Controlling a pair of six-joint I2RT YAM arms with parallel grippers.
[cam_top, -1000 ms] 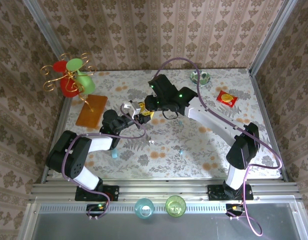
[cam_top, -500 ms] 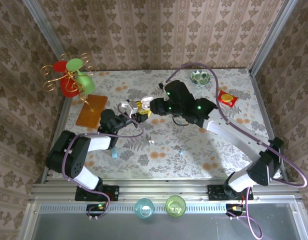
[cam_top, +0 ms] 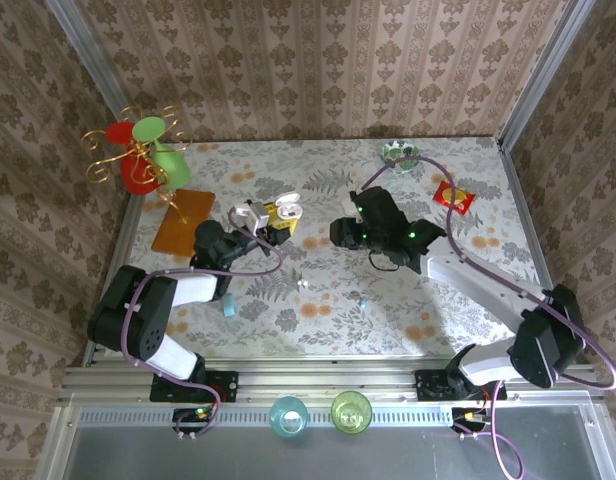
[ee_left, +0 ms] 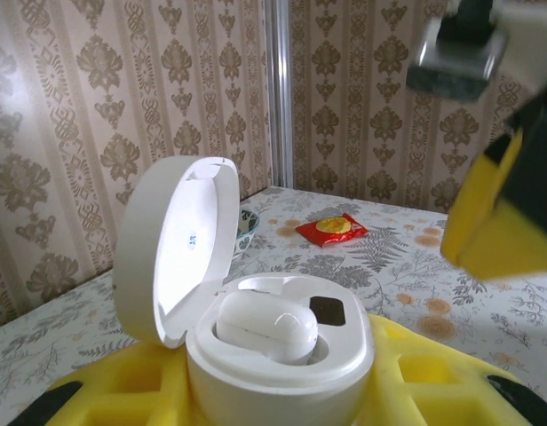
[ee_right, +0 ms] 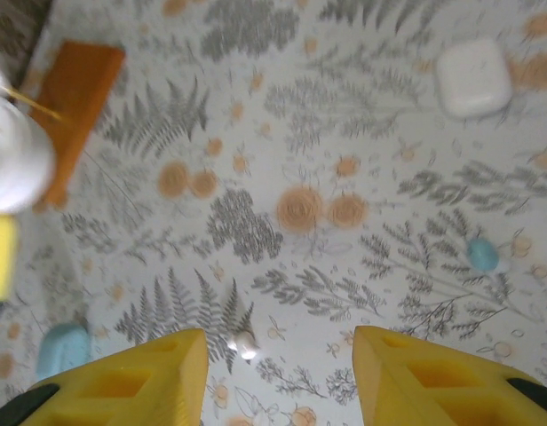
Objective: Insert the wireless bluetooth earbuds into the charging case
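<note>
My left gripper (ee_left: 282, 395) is shut on the white charging case (ee_left: 282, 364), yellow fingers on either side of its body. The lid stands open at the left, and one white earbud (ee_left: 266, 324) sits in a socket. From above, the case (cam_top: 288, 209) is held over the table's back left. My right gripper (ee_right: 278, 373) hangs open over the table with nothing between its fingers, to the right of the case (cam_top: 344, 231). A tiny white earbud (ee_right: 245, 344) lies on the cloth near its left finger (cam_top: 301, 284). A small light-blue bit (ee_right: 483, 255) lies further right.
A light-blue pebble (cam_top: 229, 308) lies by the left arm. A white closed pebble (ee_right: 473, 77) rests on the cloth. An orange board (cam_top: 183, 222) and an ornament stand (cam_top: 138, 150) sit at the back left. At the back right are a red packet (cam_top: 453, 197) and a bowl (cam_top: 400, 153).
My right gripper has drawn away from the case to the right and opened. The left gripper has kept its hold and shifted the case slightly to the left.
</note>
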